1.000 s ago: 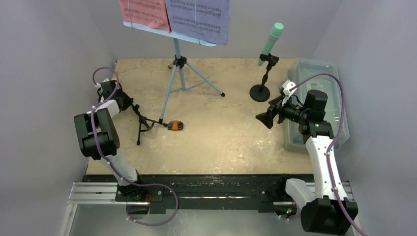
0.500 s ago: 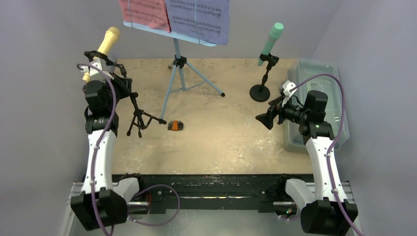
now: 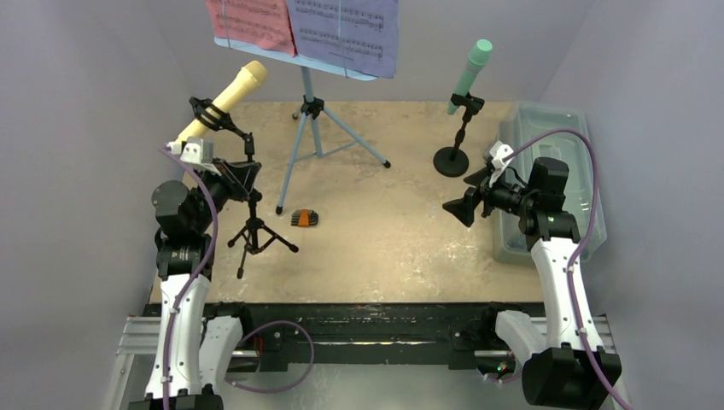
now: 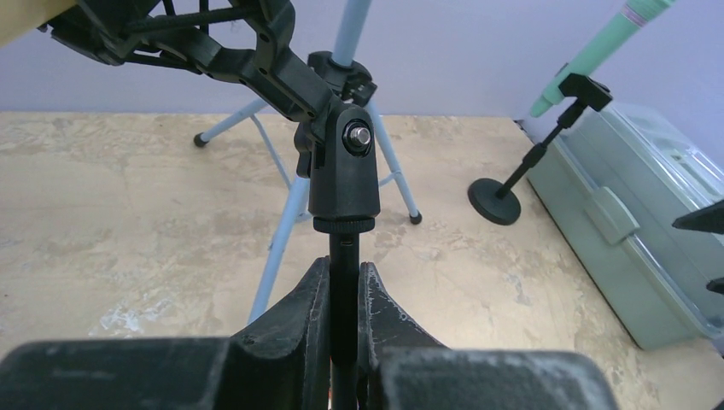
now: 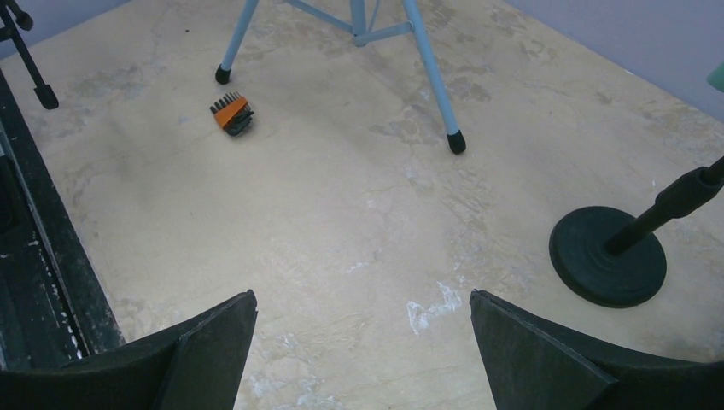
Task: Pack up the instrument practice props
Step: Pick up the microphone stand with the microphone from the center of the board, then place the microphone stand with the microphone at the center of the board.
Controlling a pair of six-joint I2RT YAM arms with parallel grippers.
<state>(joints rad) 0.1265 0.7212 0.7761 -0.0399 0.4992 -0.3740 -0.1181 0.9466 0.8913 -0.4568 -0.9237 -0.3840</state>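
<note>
My left hand is clenched on the thin shaft of the black stand, just under its swivel block. The yellow mic sits in the clip on top, tilted up toward the far right. In the top view its head shows just below the left edge of the blue tripod's tray. The stand's three legs spread over the left part of the worktop; I cannot tell whether their feet touch it. The left wall runs close beside my left arm.

My right hand is spread wide and holds nothing. It hangs over the worktop just left of the tub's near-left rim, and only bare surface shows between its fingers. Just beyond it stands the round base of the green mic's stand, near the tub's far-left corner.

The red page and purple page lie on the tray against the back wall.

The widest bare stretch lies in the middle, between the tripod's near feet and the black rail at the near edge. A small orange bit holder lies just beside the tripod's near-left foot, between my two hands.
</note>
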